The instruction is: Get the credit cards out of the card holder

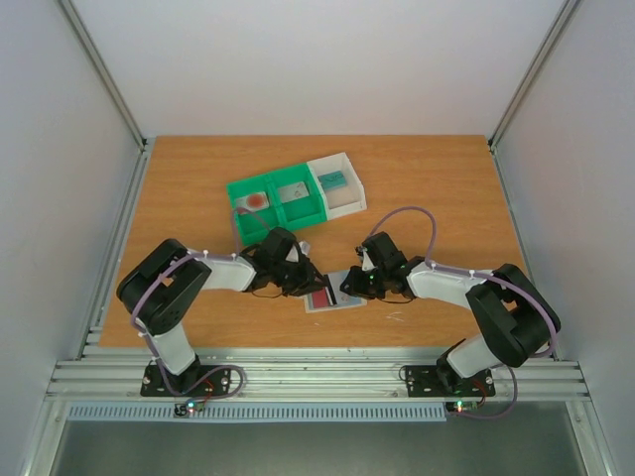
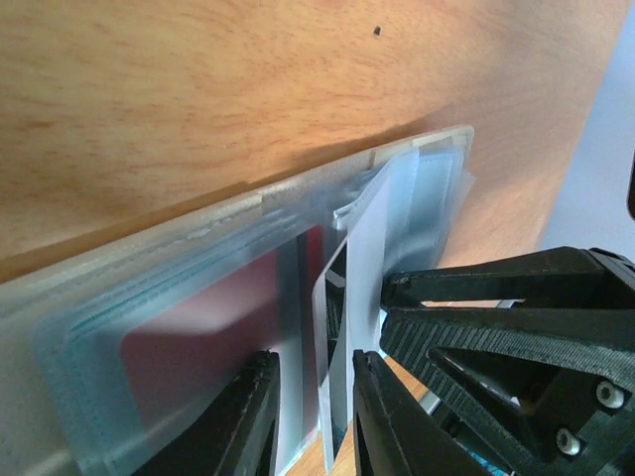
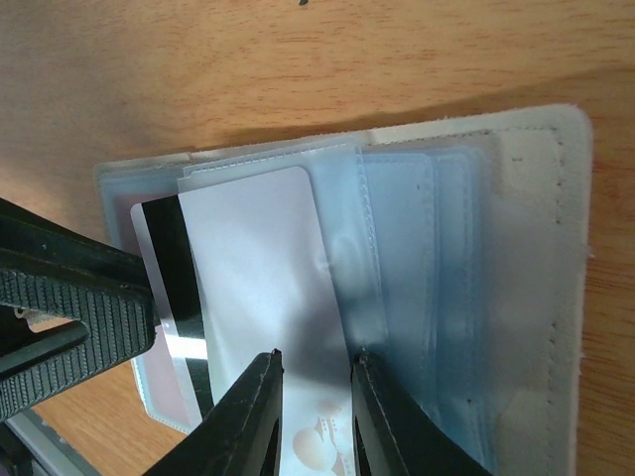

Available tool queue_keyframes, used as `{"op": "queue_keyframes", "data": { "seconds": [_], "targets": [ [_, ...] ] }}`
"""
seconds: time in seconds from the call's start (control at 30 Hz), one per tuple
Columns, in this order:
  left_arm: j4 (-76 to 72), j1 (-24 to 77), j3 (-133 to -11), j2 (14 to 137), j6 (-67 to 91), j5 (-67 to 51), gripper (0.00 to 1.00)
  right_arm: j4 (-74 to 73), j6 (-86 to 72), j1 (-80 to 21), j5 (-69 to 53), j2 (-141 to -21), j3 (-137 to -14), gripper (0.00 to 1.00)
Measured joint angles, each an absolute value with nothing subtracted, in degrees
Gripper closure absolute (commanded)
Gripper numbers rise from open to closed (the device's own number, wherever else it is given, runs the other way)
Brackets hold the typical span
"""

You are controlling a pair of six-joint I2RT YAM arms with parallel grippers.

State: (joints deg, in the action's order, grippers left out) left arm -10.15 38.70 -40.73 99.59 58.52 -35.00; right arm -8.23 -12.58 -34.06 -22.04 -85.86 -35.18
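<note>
right wrist: left fingers are closing on one striped card; right fingers stand apart over the one card holder.

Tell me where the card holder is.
Top view: the card holder lies open on the table, near-edge middle, between the left hand and right hand, on the near side of the green tray.

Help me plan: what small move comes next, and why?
Probably draw the striped white card out of the card holder: it looks partly tucked in a clear pocket, with the left end effector at its striped end and the right end effector straddling it.
</note>
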Motion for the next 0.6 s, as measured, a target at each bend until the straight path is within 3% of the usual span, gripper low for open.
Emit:
{"op": "queue_keyframes", "data": {
  "seconds": [0.2, 0.33, 0.6],
  "targets": [
    [-10.13, 38.76, -41.95, 100.55, 58.52, -34.87, 0.81, -7.77, -12.91, -34.06, -22.11, -85.80, -34.92, 0.80],
    [-10.09, 39.00, -42.83, 101.41, 58.59, -34.85, 0.99, -7.31, -12.99, -34.06, -22.09, -85.65, -34.61, 0.80],
    [-9.98, 39.03, -43.38, 101.21, 58.48, -34.87, 1.00, -7.05, -12.91, -34.06, -22.02, -85.43, -34.37, 0.78]
  ]
}}
